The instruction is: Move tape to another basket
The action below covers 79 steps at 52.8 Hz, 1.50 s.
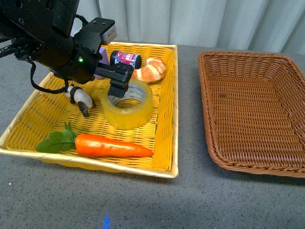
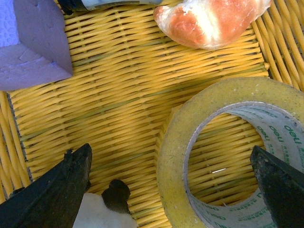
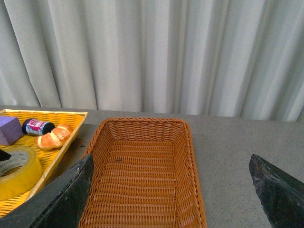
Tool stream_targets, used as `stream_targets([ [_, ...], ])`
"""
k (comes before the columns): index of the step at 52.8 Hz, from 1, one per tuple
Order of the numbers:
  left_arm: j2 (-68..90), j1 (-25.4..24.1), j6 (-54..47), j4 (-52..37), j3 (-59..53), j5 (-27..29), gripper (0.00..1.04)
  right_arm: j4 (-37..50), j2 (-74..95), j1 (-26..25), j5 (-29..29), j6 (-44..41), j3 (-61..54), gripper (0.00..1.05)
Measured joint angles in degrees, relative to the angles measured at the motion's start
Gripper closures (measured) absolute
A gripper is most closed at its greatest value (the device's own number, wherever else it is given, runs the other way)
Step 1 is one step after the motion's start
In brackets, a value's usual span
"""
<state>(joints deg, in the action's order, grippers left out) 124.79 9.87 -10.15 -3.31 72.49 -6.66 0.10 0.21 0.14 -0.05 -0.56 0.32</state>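
Operator: Grey bench (image 1: 190, 200), pale curtain (image 3: 152, 57) behind. Report pincer status, then work outward.

Technician: Left pincer (image 1: 116, 93): jaws apart, nothing gripped. It sits low over the tape (image 1: 127, 112). The left wrist view shows one finger outside the roll's wall and the other over the hollow core, so the wall lies between them. The tape lies flat in the yellow tray (image 1: 95, 162), near its middle. Just beside the outer finger is a black-and-white toy (image 1: 81, 99). Further out are a purple block (image 2: 28, 42), a bread roll (image 1: 151, 69), a small dark bottle (image 1: 126, 58) and a carrot (image 1: 112, 145) along the near edge. The basket (image 1: 209, 124) stands apart from the tray, on the right. Right pincer (image 3: 166, 197): jaws apart, facing that basket.

Operator: Failure modes?

Technician: Judgement only.
1. The outer finger may trap the toy on closing, since the two are near each other. The toy would then be dragged or lifted.
2. The wall is smooth and curved, so a shallow bite could let the roll swing or slip during transfer.
3. A low carry could snag the tray rim or the basket's braided rim.

Operator: Limits of view?

Technician: Finger depth against the tray floor cannot be determined. The roll's far side is cut off in the left wrist view. The right arm is absent from the front view. The bottle label is unreadable.
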Motion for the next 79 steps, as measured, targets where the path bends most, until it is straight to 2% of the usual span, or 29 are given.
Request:
stream_targets([
  [24, 3.0, -1.1, -0.8, 1.5, 1.7, 2.2, 0.07, 0.0, 0.0, 0.0, 0.0, 0.0, 0.0, 0.09],
  [30, 3.1, -1.2, -0.4, 1.4, 2.2, 2.6, 0.21, 0.0, 0.0, 0.0, 0.0, 0.0, 0.0, 0.09],
  [35, 3.2, -1.2, 0.0, 1.4, 2.7, 2.6, 0.42, 0.0, 0.0, 0.0, 0.0, 0.0, 0.0, 0.09],
  [52, 3.1, -0.3, 1.6, 1.8, 2.7, 2.0, 0.88, 0.0, 0.0, 0.0, 0.0, 0.0, 0.0, 0.09],
  [66, 1.2, 0.6, -2.4, 0.0, 2.1, 1.2, 0.88, 0.0, 0.0, 0.0, 0.0, 0.0, 0.0, 0.09],
  [79, -5.1, 3.9, -14.2, 4.3, 7.2, -6.3, 0.88, 0.0, 0.0, 0.0, 0.0, 0.0, 0.0, 0.09],
])
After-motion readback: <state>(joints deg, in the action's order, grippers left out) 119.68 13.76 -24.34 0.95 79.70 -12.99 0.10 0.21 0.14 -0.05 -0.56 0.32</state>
